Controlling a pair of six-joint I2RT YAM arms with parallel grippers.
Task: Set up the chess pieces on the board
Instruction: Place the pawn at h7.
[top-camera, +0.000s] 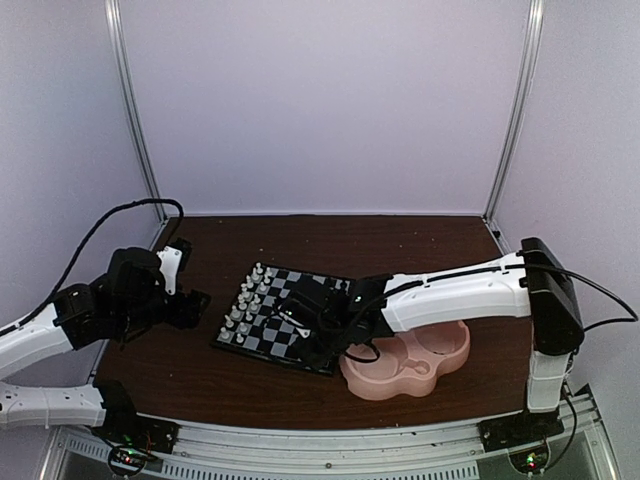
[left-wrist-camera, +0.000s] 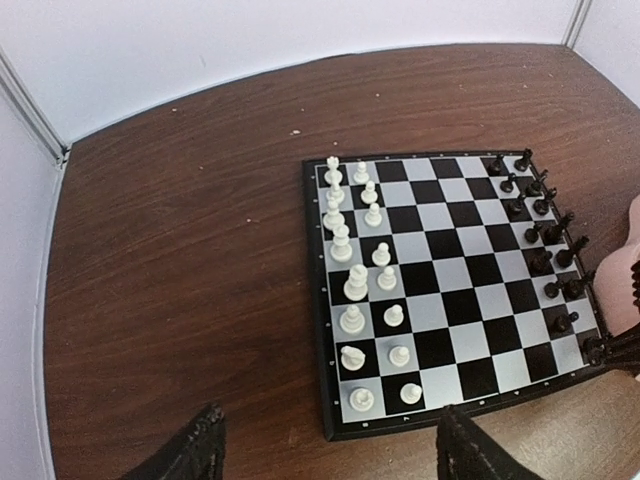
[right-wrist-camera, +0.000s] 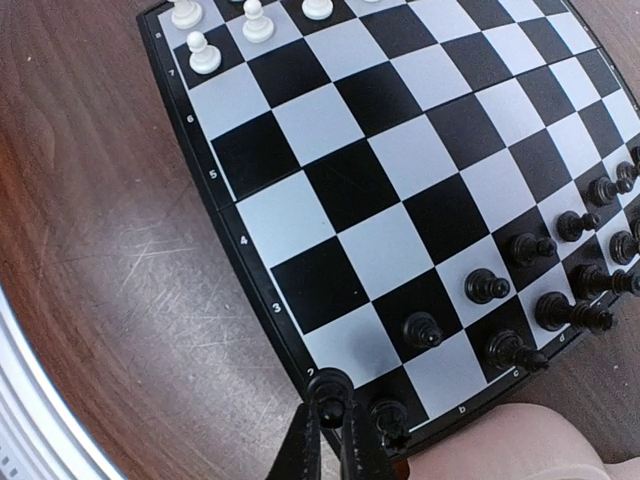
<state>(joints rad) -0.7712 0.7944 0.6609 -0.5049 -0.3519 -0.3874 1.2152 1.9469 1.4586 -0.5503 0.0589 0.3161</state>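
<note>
At the left, the left arm's black fingers (left-wrist-camera: 195, 452) are spread wide and hold nothing. They hang over the dark brown wooden counter (left-wrist-camera: 180, 280), just off the left edge of the small chessboard with black and pale grey squares and a thin dark border (left-wrist-camera: 430, 300). To the left of the board and behind it, the counter is open as far as the white walls. The tiny white plastic chessmen (left-wrist-camera: 355, 285) stand in two lines along the left edge of the board. The middle squares are bare. The tiny black plastic chessmen (left-wrist-camera: 545, 260) stand along the right edge, some close to the border. At the near right corner, the right arm's fingers (right-wrist-camera: 310, 445) are pressed together and pinch a small black chessman with a round head (right-wrist-camera: 330, 384), just inside the border. I cannot tell if it touches the square. The pink double-bowl dish (top-camera: 410, 375) lies just beside this corner, so there is little room.
</note>
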